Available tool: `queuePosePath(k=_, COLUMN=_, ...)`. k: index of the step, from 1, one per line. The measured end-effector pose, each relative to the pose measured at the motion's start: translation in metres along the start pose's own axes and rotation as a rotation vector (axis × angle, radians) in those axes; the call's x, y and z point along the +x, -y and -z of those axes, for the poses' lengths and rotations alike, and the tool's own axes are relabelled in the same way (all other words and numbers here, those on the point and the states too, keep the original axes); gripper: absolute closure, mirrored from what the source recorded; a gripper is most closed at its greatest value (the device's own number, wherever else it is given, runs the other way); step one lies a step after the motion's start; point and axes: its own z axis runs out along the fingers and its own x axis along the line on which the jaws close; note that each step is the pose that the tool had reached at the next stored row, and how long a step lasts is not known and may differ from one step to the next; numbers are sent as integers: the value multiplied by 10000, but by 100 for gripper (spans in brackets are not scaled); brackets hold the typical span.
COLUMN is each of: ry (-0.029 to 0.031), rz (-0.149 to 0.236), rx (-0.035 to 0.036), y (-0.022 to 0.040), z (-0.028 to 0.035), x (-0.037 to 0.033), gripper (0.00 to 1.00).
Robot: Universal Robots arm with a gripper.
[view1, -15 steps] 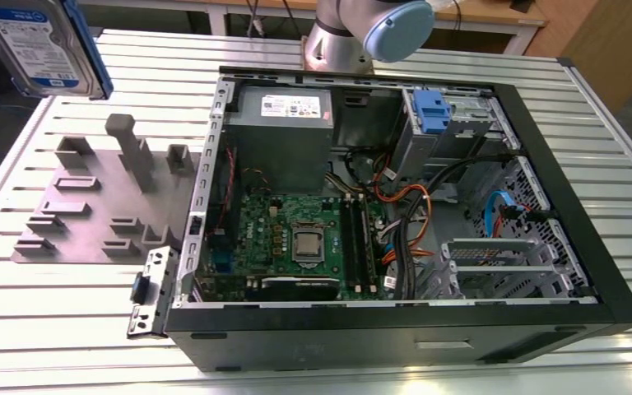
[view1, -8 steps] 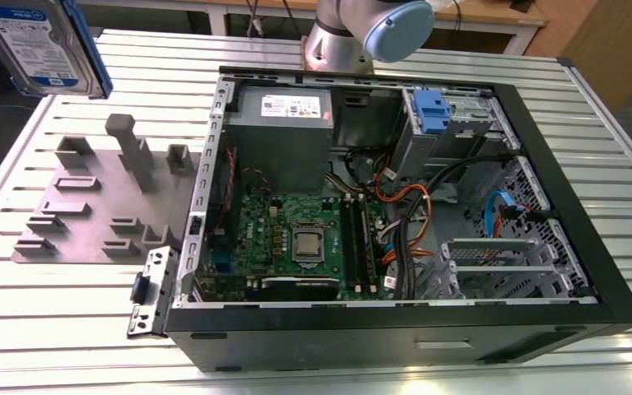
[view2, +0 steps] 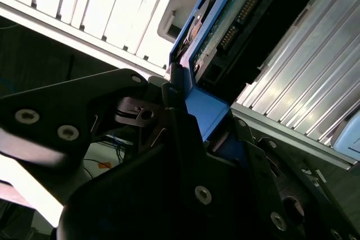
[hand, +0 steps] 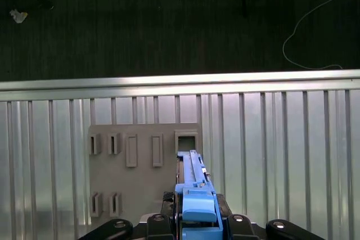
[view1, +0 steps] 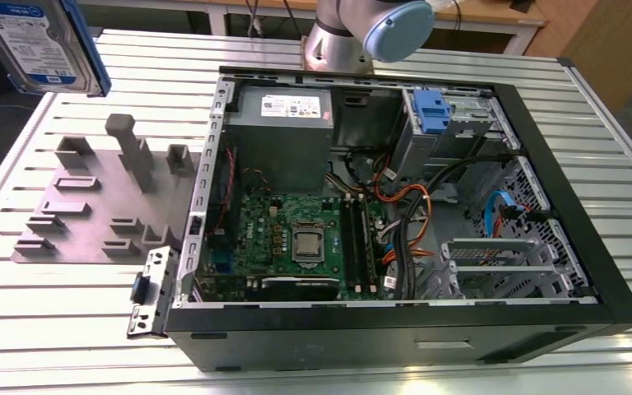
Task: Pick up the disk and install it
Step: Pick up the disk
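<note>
The disk [view1: 44, 41] hangs high at the exterior view's left, above the table, its white-and-blue label facing the camera and a blue carrier frame along its edge. In the first wrist view the disk [hand: 194, 192] is seen edge-on, directly over the grey fixture plate [hand: 140, 184]. My gripper [hand: 197, 224] is shut on the disk, its black fingers [hand: 232, 220] pressing both sides of the blue frame. The second wrist view shows the disk's circuit-board side [view2: 236, 9] rising out of the gripper [view2: 205, 133].
An open computer case [view1: 579, 247] lies on the slatted aluminium table [view1: 624, 148], with a motherboard, cables, a grey power supply [view1: 283, 123] and a blue bracket [view1: 431, 111] in the drive bay. The grey fixture plate [view1: 96, 206] with upright holders stands beside the case. The arm's base [view1: 349, 33] rises behind it.
</note>
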Motion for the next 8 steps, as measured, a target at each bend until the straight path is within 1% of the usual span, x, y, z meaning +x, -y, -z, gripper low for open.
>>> queuePosePath(k=8, ry=-33, rz=1, rx=1, y=1, z=15, x=0, gripper=63)
